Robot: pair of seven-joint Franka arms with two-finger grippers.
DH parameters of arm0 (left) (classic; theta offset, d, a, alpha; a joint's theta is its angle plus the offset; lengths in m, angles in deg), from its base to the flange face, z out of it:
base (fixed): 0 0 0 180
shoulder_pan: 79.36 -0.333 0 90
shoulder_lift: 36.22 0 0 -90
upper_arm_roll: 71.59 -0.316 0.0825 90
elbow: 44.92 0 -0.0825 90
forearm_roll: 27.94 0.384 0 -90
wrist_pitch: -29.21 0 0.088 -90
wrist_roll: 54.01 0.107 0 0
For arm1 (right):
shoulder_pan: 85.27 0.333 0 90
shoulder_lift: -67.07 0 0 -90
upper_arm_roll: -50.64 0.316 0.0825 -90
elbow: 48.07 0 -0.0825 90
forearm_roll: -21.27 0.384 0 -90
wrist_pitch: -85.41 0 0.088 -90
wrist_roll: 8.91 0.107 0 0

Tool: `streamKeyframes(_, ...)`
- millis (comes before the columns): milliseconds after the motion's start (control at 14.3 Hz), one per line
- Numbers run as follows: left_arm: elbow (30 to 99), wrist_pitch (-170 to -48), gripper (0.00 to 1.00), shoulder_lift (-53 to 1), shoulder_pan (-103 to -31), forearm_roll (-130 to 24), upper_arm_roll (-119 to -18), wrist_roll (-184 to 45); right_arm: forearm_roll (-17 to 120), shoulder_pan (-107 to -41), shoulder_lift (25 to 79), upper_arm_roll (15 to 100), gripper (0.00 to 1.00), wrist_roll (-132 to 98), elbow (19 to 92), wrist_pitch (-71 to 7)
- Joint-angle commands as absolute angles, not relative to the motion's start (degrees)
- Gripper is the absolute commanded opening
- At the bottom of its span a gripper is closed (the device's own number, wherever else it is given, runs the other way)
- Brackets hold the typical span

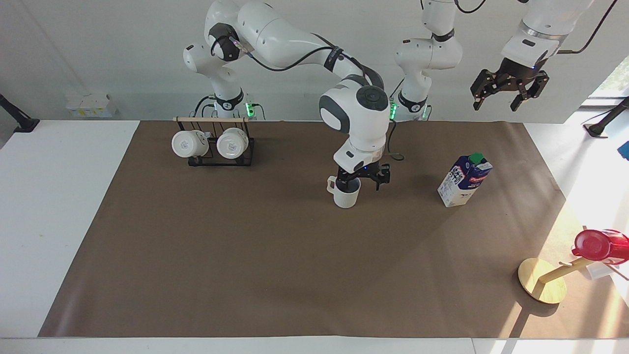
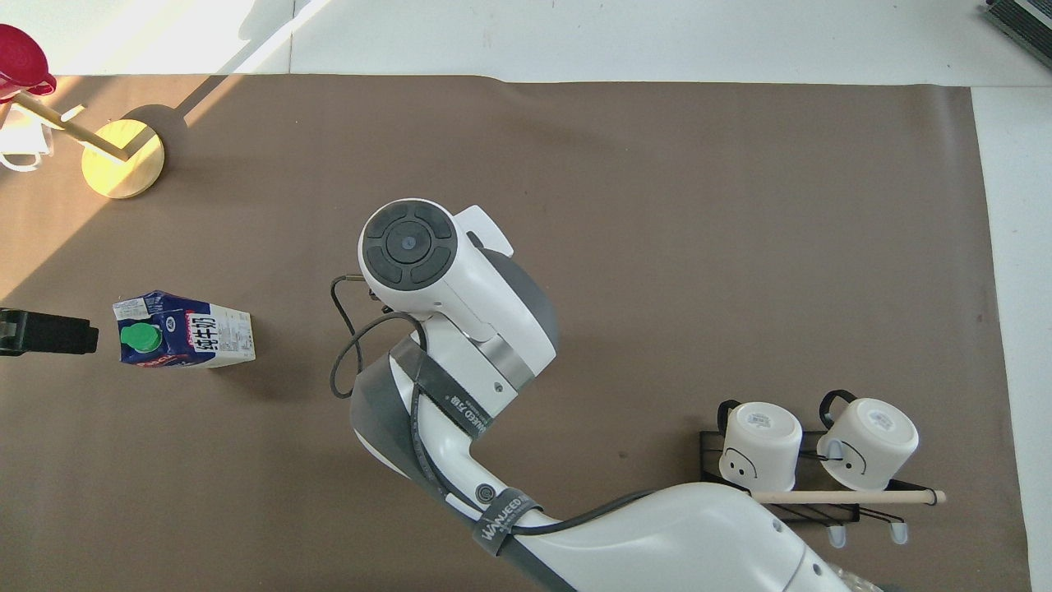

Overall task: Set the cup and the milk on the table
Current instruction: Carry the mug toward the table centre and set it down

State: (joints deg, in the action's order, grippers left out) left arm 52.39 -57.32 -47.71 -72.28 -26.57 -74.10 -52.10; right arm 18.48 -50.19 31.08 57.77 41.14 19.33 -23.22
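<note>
Step in hand: release of the cup (image 1: 345,195). Cup upright on the brown mat, beside the milk (image 1: 464,180) toward the right arm's end of the tabletop (image 1: 59,196); both well apart. Right pincer (image 1: 364,178) spread wide at the cup's rim, holding nothing. Left pincer (image 1: 508,91) wide, empty, waiting high above the milk. Next, by my reading: lift the right pincer straight up, clear of rim and handle
</note>
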Motion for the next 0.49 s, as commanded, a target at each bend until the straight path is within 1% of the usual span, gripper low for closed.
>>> streamKeyframes(0, 51.8, -56.1, 1.0, -47.9, -72.1, -25.1, -74.3, -52.4, 18.9, -54.4, 39.4, 58.5, 1.0, 41.6, 26.5, -23.0)
streamKeyframes(140, 51.7, -56.0, 1.0, -47.9, -72.2, -25.0, -74.3, -52.6, 18.9, -59.0, 46.3, 58.6, 1.0, 39.6, 32.4, -23.0)
streamKeyframes(280, 51.8, -55.3, 1.0, -48.1, -72.2, -25.0, -74.4, -52.7, 18.7, -62.4, 50.2, 58.5, 1.0, 38.0, 35.4, -23.0)
streamKeyframes(420, 53.4, -55.9, 1.0, -48.8, -72.6, -25.1, -74.6, -52.0, 18.4, -66.1, 52.6, 58.5, 1.0, 37.6, 37.2, -22.9)
